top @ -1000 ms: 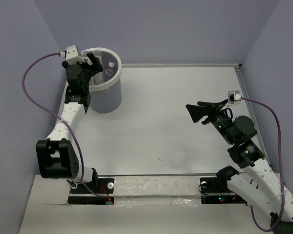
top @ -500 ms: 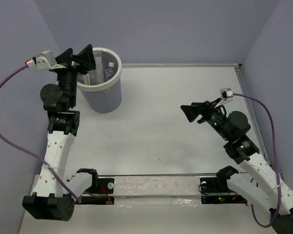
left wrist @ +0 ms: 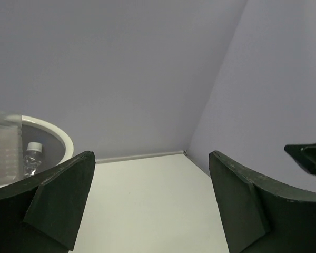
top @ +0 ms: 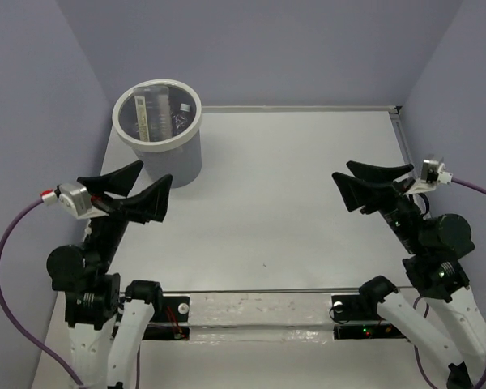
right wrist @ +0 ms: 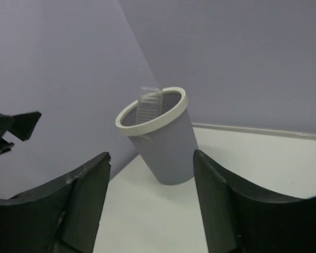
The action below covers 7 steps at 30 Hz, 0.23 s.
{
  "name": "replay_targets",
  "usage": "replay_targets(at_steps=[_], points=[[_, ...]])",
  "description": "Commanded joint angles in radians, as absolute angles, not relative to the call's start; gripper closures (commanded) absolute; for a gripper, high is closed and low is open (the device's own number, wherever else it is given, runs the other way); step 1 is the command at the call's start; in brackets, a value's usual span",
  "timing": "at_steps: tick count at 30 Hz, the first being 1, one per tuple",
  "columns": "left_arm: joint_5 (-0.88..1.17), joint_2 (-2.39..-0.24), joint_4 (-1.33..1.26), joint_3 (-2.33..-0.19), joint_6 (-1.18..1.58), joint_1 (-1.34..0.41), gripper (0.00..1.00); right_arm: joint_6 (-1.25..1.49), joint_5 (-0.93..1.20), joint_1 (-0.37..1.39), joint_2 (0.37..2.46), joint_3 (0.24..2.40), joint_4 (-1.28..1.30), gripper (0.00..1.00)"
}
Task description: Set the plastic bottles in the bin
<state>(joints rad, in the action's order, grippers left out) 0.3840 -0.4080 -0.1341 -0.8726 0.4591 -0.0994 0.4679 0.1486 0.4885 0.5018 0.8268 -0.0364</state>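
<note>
At the near edge of the white table (top: 292, 186) we see the two arm bases bolted side by side, each trailing a purple cable (top: 4, 251).

Just beyond the bases, both arms are raised above the table. The left gripper (top: 156, 172) sits over the left side of the table, pointing towards the far right. Its two dark fingers are spread wide apart, and the left wrist view (left wrist: 151, 155) shows only bare table and wall between them. The right gripper (top: 340, 169) sits over the right side, pointing left. Its fingers are also apart and hold nothing, and the right wrist view (right wrist: 151, 154) shows the bin in the gap between them, well beyond the tips. The two grippers are well apart from each other.

Farther back, in the far left corner of the table, the round grey bin (top: 180, 166) with its thick white rim stands upright. Inside it we see a tall clear bottle (top: 150, 113) with a pale printed label, standing on end against the left side so that its top pokes above the rim. Beside it, lower down, is a small bottle with a white cap (top: 182, 107). We cannot tell how many other bottles lie beneath them.

Behind everything, plain lilac walls (top: 267, 49) enclose the table.
</note>
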Motion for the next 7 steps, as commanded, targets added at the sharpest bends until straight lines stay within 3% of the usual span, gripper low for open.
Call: replay_targets(at_steps=[1,2,3,7], points=[[0.367,-0.255,0.044,-0.835,0.384,-0.104,0.01,0.422,0.046,0.486,0.450,0.847,-0.031,0.18],[0.367,-0.244,0.070,-0.831,0.377,-0.104,0.01,0.426,0.029,0.486,0.443,0.839,-0.031,0.08],[0.370,-0.236,0.072,-0.825,0.376,-0.104,0.01,0.429,0.015,0.486,0.443,0.833,-0.031,0.05],[0.358,-0.225,0.075,-0.802,0.354,-0.112,0.01,0.448,0.008,0.486,0.475,0.819,-0.031,0.00]])
